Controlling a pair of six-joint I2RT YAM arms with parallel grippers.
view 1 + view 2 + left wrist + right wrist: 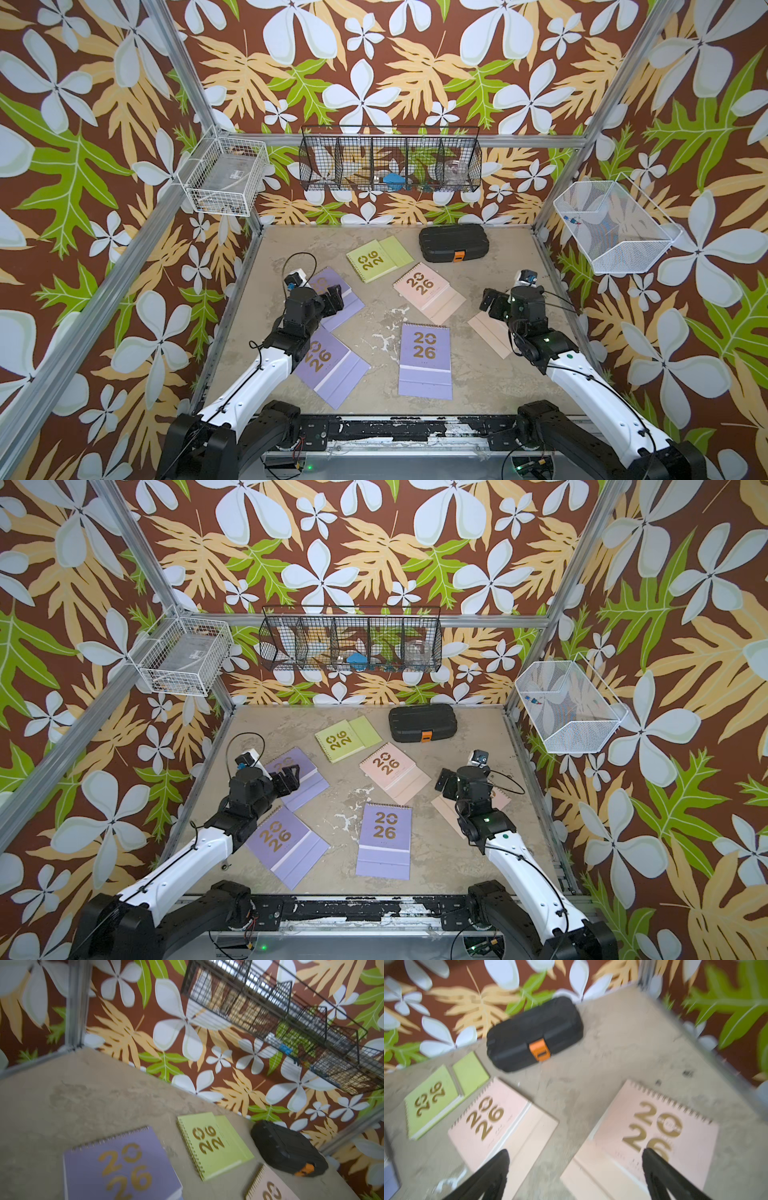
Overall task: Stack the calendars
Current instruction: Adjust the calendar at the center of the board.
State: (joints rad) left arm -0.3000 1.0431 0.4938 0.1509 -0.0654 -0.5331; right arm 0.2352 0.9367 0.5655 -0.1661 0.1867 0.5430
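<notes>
Both top views look steeply down (near-identical); wrist views sit low, sharing the black case [288, 1147].

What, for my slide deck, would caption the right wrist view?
Right gripper open above two pink calendars; green calendar and black case beyond.

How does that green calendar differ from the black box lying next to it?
The green calendar is thin and flat; the black box is thick. The calendar is lime green with gold "2026"; the box is black with an orange latch. The calendar has a spiral binding; the box has none. Both lie near the back of the table.
</notes>
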